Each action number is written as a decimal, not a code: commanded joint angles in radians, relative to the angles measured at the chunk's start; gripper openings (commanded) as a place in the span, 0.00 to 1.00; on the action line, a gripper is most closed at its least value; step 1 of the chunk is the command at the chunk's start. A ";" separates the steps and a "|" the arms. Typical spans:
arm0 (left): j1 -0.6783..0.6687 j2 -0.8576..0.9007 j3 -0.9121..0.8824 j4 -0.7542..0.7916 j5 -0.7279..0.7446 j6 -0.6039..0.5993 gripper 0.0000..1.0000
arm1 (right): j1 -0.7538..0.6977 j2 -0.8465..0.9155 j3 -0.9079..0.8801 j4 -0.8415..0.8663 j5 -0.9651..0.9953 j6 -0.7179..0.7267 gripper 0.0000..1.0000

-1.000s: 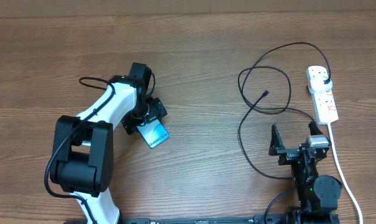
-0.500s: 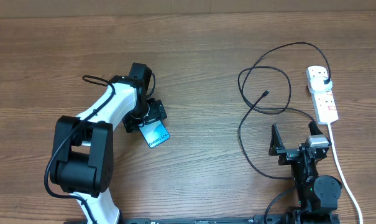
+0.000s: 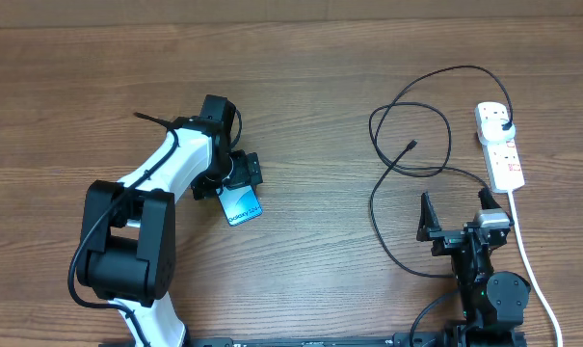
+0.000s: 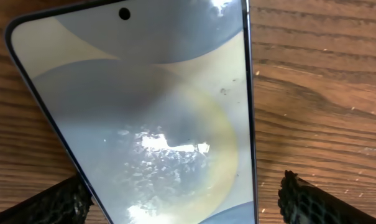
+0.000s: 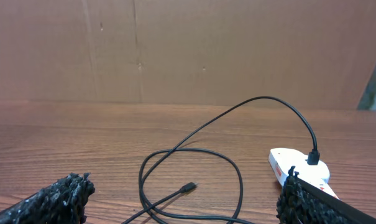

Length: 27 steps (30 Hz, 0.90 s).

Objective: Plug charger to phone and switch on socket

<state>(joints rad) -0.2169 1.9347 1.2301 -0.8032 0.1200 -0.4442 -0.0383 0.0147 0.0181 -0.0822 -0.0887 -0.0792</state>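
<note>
The phone [image 3: 241, 205], with a light blue screen, lies flat on the table left of centre. My left gripper [image 3: 235, 175] is open over its far end. In the left wrist view the phone [image 4: 156, 112] fills the space between the fingers [image 4: 188, 202], with a gap at the right finger. The charger cable [image 3: 372, 207] lies in loops at the right, its connector tip [image 3: 411, 145] free on the table and its plug [image 3: 504, 126] in the white socket strip [image 3: 503, 159]. My right gripper [image 3: 455, 220] is open and empty, near the loops. The right wrist view shows the tip [image 5: 188, 186] and the strip [image 5: 287, 165].
The strip's thick white cord [image 3: 534, 265] runs down the right side past my right arm. A cardboard wall [image 5: 188, 50] stands behind the table's far edge. My left arm's body [image 3: 127, 241] takes up the near left.
The phone has turned under my left gripper, its near end swinging left so it lies more upright in the overhead view. The right arm and cable have not moved.
</note>
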 commanded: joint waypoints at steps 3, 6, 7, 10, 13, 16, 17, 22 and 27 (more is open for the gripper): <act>-0.006 0.040 -0.031 0.016 0.026 -0.027 1.00 | 0.005 -0.012 -0.010 0.005 0.010 -0.005 1.00; -0.006 0.040 -0.031 0.015 0.008 -0.071 1.00 | 0.005 -0.012 -0.010 0.005 0.010 -0.005 1.00; -0.006 0.040 -0.031 0.015 -0.006 -0.088 1.00 | 0.005 -0.012 -0.010 0.005 0.010 -0.005 1.00; -0.006 0.040 -0.031 0.017 -0.030 -0.110 1.00 | 0.005 -0.012 -0.010 0.005 0.010 -0.005 1.00; -0.006 0.040 -0.031 0.019 -0.031 -0.110 1.00 | 0.005 -0.012 -0.010 0.005 0.010 -0.005 1.00; -0.006 0.040 -0.031 0.019 -0.031 -0.111 1.00 | 0.005 -0.012 -0.010 0.005 0.010 -0.005 1.00; -0.006 0.040 -0.031 0.019 -0.031 -0.111 1.00 | 0.005 -0.012 -0.010 0.005 0.010 -0.005 1.00; -0.006 0.040 -0.031 0.020 -0.031 -0.111 1.00 | 0.005 -0.012 -0.010 0.005 0.010 -0.005 1.00; -0.006 0.040 -0.031 0.034 -0.035 -0.114 1.00 | 0.005 -0.012 -0.010 0.005 0.010 -0.005 1.00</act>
<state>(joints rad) -0.2226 1.9347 1.2301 -0.7845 0.0898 -0.5488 -0.0383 0.0147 0.0181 -0.0822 -0.0887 -0.0792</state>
